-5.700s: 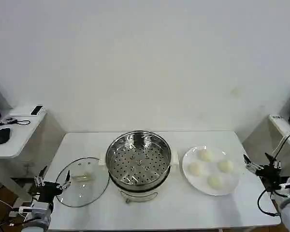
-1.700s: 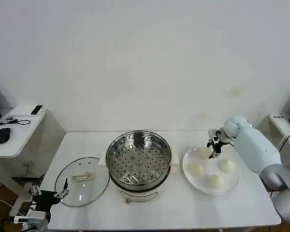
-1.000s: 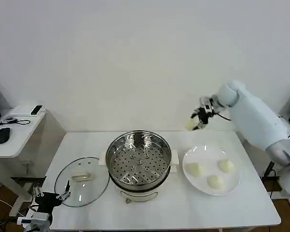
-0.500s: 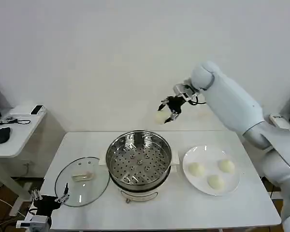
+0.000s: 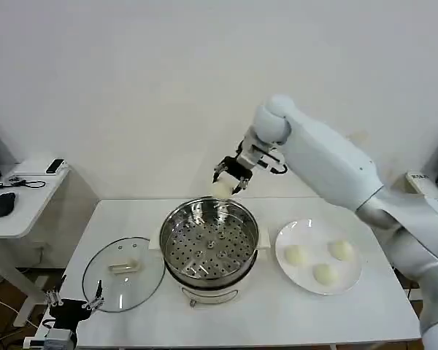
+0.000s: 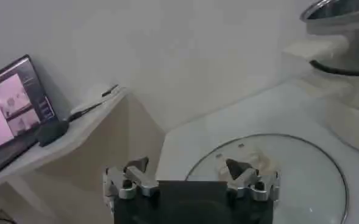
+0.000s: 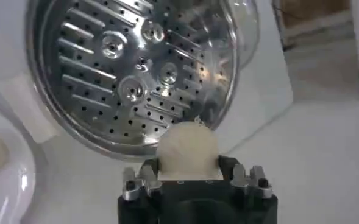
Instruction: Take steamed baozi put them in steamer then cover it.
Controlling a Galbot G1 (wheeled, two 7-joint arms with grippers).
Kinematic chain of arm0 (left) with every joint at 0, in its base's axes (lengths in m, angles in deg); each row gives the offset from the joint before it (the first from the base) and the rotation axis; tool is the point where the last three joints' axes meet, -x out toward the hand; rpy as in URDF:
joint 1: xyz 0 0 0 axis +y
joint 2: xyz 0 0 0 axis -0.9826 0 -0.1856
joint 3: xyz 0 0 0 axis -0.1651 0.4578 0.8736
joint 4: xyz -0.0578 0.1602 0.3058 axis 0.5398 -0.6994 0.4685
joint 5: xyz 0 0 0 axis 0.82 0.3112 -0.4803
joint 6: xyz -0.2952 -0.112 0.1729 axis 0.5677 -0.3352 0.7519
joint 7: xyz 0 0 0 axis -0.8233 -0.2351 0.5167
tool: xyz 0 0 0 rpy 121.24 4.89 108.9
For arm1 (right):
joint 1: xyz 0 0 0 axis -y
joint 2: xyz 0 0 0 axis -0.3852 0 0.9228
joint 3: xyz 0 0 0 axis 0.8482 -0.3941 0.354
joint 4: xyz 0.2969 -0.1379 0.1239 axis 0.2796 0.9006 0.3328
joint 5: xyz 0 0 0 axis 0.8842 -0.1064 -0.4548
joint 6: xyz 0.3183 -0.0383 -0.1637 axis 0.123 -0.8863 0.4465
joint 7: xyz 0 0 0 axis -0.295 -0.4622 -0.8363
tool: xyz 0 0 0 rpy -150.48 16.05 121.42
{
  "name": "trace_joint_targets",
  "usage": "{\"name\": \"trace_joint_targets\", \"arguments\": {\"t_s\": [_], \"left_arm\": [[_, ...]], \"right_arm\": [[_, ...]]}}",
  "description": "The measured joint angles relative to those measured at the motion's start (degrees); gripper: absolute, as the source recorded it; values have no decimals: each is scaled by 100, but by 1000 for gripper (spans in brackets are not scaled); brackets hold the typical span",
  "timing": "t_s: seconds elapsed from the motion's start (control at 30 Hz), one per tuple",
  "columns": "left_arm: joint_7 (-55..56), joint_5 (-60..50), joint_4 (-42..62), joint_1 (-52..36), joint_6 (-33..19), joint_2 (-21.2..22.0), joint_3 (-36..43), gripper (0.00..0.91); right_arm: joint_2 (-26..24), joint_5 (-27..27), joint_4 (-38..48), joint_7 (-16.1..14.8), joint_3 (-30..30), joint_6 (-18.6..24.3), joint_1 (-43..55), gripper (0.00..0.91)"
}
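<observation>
One small round cream-white baozi (image 5: 220, 188) sits clamped between the jaws of the right gripper (image 5: 227, 178), held in the air over the far rim of the round shiny stainless-steel steamer basket (image 5: 209, 238) on its white pot base. Three more cream-white buns (image 5: 320, 260) lie on the flat white plate (image 5: 288, 237) beside it. No writing is legible. By the counter's (image 5: 277, 310) near left corner, the left gripper (image 5: 71, 305) hangs with jaws apart, near the clear glass lid (image 5: 124, 273)
</observation>
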Motion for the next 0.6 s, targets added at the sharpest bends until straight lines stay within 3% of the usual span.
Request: {"name": "trace_joint_targets", "arguments": {"t_s": [0.33,0.6], "left_arm": [[37,-10,-50,140,13,3,26,907],[23,5,-140,235,60,75,-44,907]], "right_arm": [[188,-682,-100,74,-132,217,-193,665],[357,-940,40,156,-156,254,-409,665]]}}
